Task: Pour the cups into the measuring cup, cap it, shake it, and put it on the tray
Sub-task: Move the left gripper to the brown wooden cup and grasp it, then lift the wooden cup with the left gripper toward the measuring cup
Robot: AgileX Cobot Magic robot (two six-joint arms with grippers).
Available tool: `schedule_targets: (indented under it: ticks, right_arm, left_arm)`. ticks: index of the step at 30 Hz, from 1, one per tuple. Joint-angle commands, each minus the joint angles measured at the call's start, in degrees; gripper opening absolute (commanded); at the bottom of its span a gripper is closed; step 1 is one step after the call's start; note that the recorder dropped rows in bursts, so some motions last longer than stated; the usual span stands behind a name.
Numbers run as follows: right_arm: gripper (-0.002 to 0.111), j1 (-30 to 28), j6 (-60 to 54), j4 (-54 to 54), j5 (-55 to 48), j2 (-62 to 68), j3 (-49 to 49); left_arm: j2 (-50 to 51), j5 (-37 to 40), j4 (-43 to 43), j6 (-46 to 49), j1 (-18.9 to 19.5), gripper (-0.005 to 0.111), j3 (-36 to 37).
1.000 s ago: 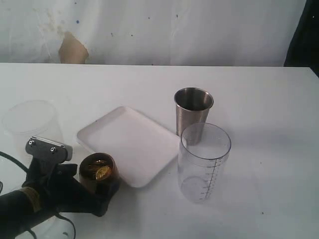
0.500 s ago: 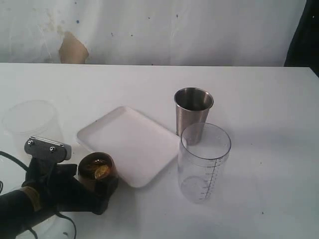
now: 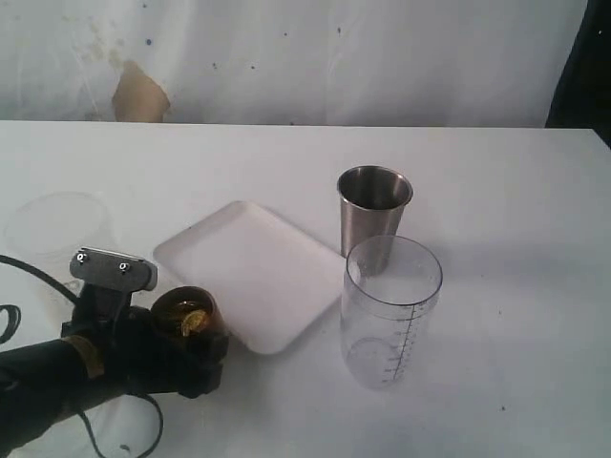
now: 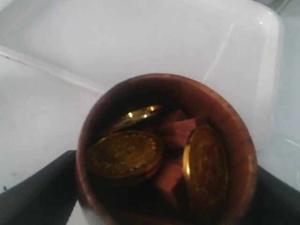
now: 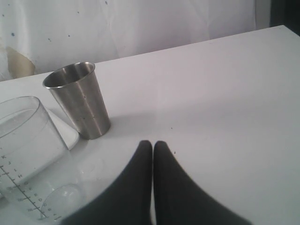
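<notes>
My left gripper (image 3: 191,358) is shut on the dark-brown wooden cup (image 3: 188,320) at the tray's near-left edge. The left wrist view looks straight into that wooden cup (image 4: 243,154), which holds gold coins (image 4: 124,154) and brown pieces. The white tray (image 3: 253,267) lies in the middle. A steel tumbler (image 3: 373,218) stands right of it, and the clear measuring cup (image 3: 389,310) stands upright in front of the tumbler. In the right wrist view my right gripper (image 5: 153,145) is shut and empty over bare table, with the tumbler (image 5: 80,100) and measuring cup (image 5: 26,150) beyond it. The right gripper is outside the exterior view.
A frosted translucent container (image 3: 57,224) stands at the far left, behind my left arm. A black cable (image 3: 33,272) trails by that arm. The white table (image 3: 516,239) stretches to the right of the measuring cup, with a white backdrop behind.
My left arm has shifted to the right and a little away with the wooden cup, and the cup now sits slightly higher against the tray's edge. The tray and the steel tumbler have also shifted slightly to the right and away; the measuring cup has not moved.
</notes>
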State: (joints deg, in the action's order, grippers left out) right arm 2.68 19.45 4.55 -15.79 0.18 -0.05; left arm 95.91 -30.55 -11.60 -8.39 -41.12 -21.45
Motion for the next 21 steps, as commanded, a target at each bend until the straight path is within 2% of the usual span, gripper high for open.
schedule_targets:
  ticks: [1, 7, 10, 11, 12, 13, 14, 18, 20, 21]
  right_arm:
    - [0.000, 0.2, -0.2, 0.1, 0.8, -0.2, 0.1]
    - [0.000, 0.2, -0.2, 0.1, 0.7, -0.2, 0.1]
    - [0.000, 0.2, -0.2, 0.1, 0.7, -0.2, 0.1]
    - [0.000, 0.2, -0.2, 0.1, 0.7, -0.2, 0.1]
    - [0.000, 0.2, -0.2, 0.1, 0.7, -0.2, 0.1]
    - [0.000, 0.2, -0.2, 0.1, 0.7, -0.2, 0.1]
    - [0.000, 0.2, 0.9, 0.1, 0.8, -0.2, 0.1]
    - [0.000, 0.2, 0.6, 0.1, 0.8, -0.2, 0.1]
    - [0.000, 0.2, 0.6, 0.0, 0.8, -0.2, 0.1]
    - [0.000, 0.2, 0.6, 0.0, 0.8, -0.2, 0.1]
  left_arm:
    - [-5.6, 4.3, -0.5, 1.5, -0.2, 0.000, 0.0]
    - [-17.2, 11.8, -0.5, 2.0, -0.2, 0.000, -1.0]
    - [-21.0, 24.1, -0.5, 4.7, -0.2, 0.000, -6.7]
    - [-21.7, 29.7, -0.4, 6.3, -0.2, 0.000, -9.5]
    - [-21.9, 39.2, -0.3, 8.9, -0.2, 0.000, -15.7]
    - [-21.9, 43.9, 0.6, 9.2, -0.2, 0.000, -18.6]
    - [-21.9, 50.0, 2.6, 9.4, -0.2, 0.000, -23.1]
    - [-21.9, 57.8, 7.0, 8.0, -0.3, 0.000, -30.1]
    - [-21.4, 62.3, 14.1, 3.9, -1.7, 0.000, -34.3]
    - [-20.1, 66.4, 23.0, -2.2, -3.8, 0.000, -36.7]
